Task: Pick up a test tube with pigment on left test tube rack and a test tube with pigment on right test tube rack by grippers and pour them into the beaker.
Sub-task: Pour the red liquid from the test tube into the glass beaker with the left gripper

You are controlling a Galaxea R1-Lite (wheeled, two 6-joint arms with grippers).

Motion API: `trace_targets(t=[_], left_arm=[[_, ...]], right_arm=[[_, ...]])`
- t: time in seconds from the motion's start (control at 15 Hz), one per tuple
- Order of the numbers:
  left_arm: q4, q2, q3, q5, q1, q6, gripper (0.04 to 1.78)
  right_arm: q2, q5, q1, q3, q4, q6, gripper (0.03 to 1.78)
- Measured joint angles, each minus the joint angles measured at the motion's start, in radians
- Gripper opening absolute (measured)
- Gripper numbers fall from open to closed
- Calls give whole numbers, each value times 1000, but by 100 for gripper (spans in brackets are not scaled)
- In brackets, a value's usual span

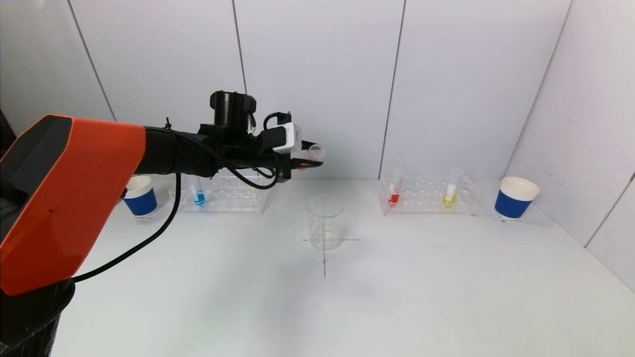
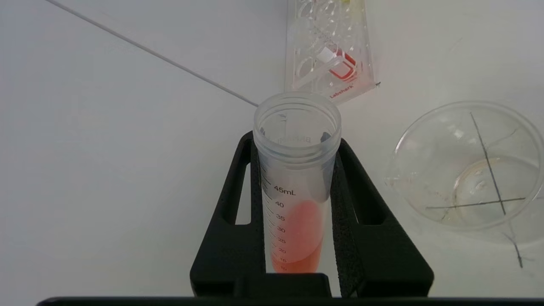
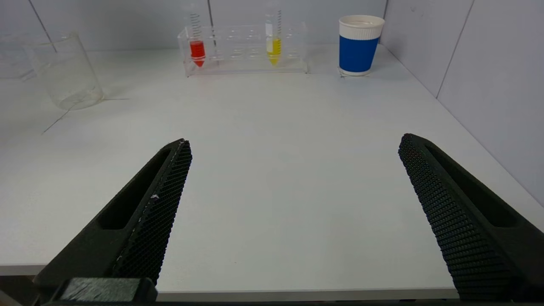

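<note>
Test tube [image 2: 296, 178] with orange-pink pigment sat clamped in the left end effector [image 1: 310, 161], held raised and tilted nearly level, above and behind the beaker [image 1: 325, 222] on the tabletop [image 1: 421, 287]. Its open mouth looked not yet over the beaker's rim, so tipping further from there could probably spill pigment onto the tabletop. The beaker appeared nearly empty, perhaps with a thin clear film at its bottom. The left rack [image 1: 225, 194] held a blue tube [image 1: 199, 195]; the right rack [image 1: 429, 194] held a red tube [image 1: 394, 193] and a yellow tube [image 1: 450, 194]. The right end effector [image 3: 293, 204] waited raised near the tabletop's front edge, spread wide and holding nothing.
</note>
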Motion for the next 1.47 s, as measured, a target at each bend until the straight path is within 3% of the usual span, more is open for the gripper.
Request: trace_targets(t=[0.6,1.47], left_arm=[[-60,3,70,19,-8,294,46],[-107,36,77,107,-24,535,46]], right_arm=[[0,0,0,0,0,0,177],[0,0,0,0,0,0,177]])
